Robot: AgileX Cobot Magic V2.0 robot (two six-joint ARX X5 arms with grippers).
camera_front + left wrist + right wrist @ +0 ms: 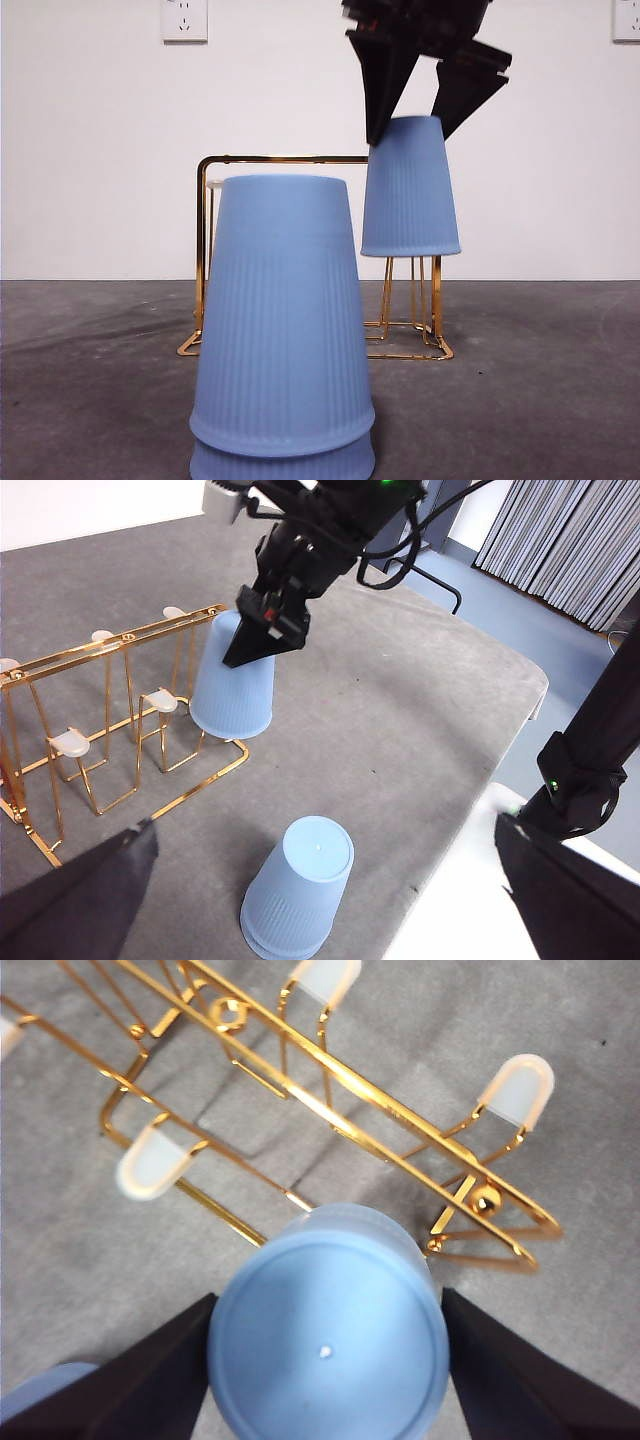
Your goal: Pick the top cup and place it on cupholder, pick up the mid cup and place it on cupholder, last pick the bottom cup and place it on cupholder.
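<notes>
My right gripper is shut on the closed end of an upturned blue cup at the right end of the gold wire cupholder. The cup's rim hangs above the holder's flat base, and any peg beneath it is hidden. From the right wrist camera, the cup fills the gap between the jaws, with the cupholder and its white-tipped pegs beyond. A stack of two more blue cups stands upside down in front. My left gripper hovers open high above that stack.
The grey table's edge runs close on the side away from the holder. Several bare white-tipped pegs stand along the rack. A black stand base sits beyond the table edge.
</notes>
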